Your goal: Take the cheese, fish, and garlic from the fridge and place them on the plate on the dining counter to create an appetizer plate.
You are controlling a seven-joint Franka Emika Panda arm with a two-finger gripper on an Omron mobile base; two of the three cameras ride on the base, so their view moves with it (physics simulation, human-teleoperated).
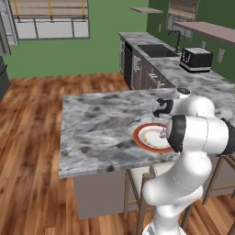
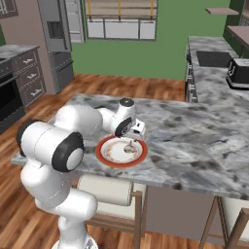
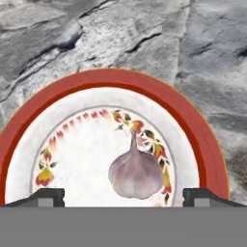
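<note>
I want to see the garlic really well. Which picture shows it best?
The hand view. There the garlic is big and sharp, lying on the plate with its pointed top clear. In the right base view it is a tiny pale lump under the claw. In the left base view the arm covers that spot.

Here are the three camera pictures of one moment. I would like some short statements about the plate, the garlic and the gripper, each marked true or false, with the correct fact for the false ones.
1. The garlic lies on the plate. True.
2. The cheese and the fish are also on the plate. False: only the garlic lies on it.
3. The gripper is open, its fingertips standing on both sides of the garlic. True.
4. The plate has a blue rim. False: the rim band is red-orange.
5. The plate stands on the dining counter. True.
6. The toaster stands beside the plate. False: it stands on the far counter near the sink.
</note>
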